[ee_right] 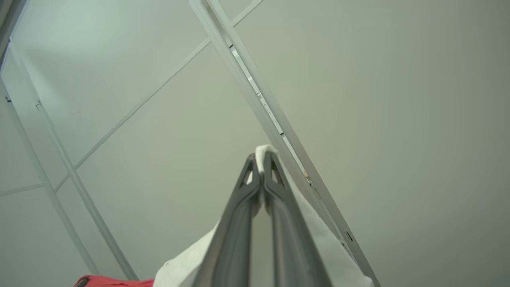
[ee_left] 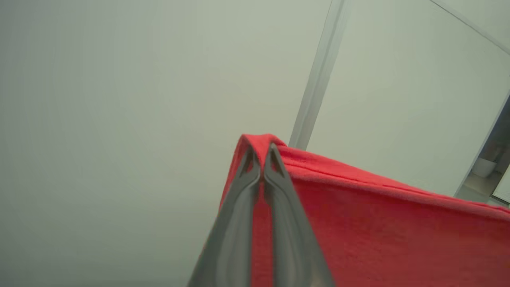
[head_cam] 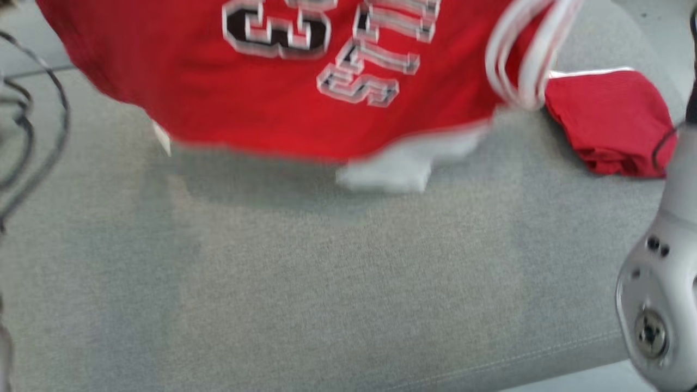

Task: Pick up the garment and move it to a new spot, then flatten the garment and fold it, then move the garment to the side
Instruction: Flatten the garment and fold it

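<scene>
Red jersey cloth spreads across the top of my head view: the garment [head_cam: 261, 109] hangs lifted, blurred, with white and black block lettering and a numeral on its front. Its lower edge hangs above the grey cloth-covered tabletop [head_cam: 326, 283] and throws a soft shadow on it. A pale white flap [head_cam: 392, 169] shows at that lower edge, right of centre. White trim loops [head_cam: 523, 54] curl at the upper right of the frame.

At the right of the frame a bunched red piece with a white edge [head_cam: 610, 122] lies on the tabletop. I cannot tell whether it joins the hanging cloth. The pale joint of my right arm [head_cam: 659, 305] fills the lower right corner, and dark cables [head_cam: 32, 125] loop along the left edge.

In the left wrist view the left tool [ee_left: 261, 159] is closed tight, its two dark fingers pinching a red hemmed corner of the garment, which falls away to the lower right of the frame against a pale wall.

In the right wrist view the right tool [ee_right: 261, 161] is also closed. It grips a white fold of the garment that peeks out past the tips and drapes down behind the fingers, with a sliver of red at the bottom left.
</scene>
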You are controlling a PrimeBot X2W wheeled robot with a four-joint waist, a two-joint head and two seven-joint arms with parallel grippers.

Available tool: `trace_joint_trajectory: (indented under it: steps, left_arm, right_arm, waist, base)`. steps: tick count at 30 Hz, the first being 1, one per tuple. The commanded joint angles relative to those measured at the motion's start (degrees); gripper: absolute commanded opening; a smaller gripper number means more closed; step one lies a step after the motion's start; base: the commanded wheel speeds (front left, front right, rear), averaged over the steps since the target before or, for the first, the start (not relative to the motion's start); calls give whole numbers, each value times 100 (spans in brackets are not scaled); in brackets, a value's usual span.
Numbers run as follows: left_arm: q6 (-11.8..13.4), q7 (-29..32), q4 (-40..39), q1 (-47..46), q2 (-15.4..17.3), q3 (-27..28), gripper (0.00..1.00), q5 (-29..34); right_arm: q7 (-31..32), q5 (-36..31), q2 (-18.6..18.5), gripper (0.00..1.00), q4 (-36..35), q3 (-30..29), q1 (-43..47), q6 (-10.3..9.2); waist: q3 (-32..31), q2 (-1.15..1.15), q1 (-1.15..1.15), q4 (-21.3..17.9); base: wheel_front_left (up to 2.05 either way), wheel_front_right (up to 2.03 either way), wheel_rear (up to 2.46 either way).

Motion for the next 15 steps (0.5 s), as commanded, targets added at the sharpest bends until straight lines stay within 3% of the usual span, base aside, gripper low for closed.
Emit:
trace_joint_trajectory:
  steps: [1,7,11,15]
  left_arm:
    - [-20,-34,37,-139,71,-2,0,63]
    - [-463,-949,1750,-1870,239,-446,0,1049]
    - [-771,-1909,2513,-2751,256,-683,0,1597]
    - [-1122,-2523,3208,-3154,418,-853,0,1842]
  right_arm:
    - [-71,-36,-16,0,51,7,-133,4]
    - [-1896,-508,-16,0,1991,596,-1919,3]
    - [-2811,-45,-9,0,2774,1179,-2484,4]
    - [-3189,428,-2,0,3065,1978,-2408,4]
  waist:
    - [653,-1,0,-201]
    - [1225,-1,0,-514]
    - [1683,-1,0,-716]
    - [2138,-1,0,-874]
  base:
    - [0,0,0]
    - [0,0,0]
    - [0,0,0]
    - [0,0,0]
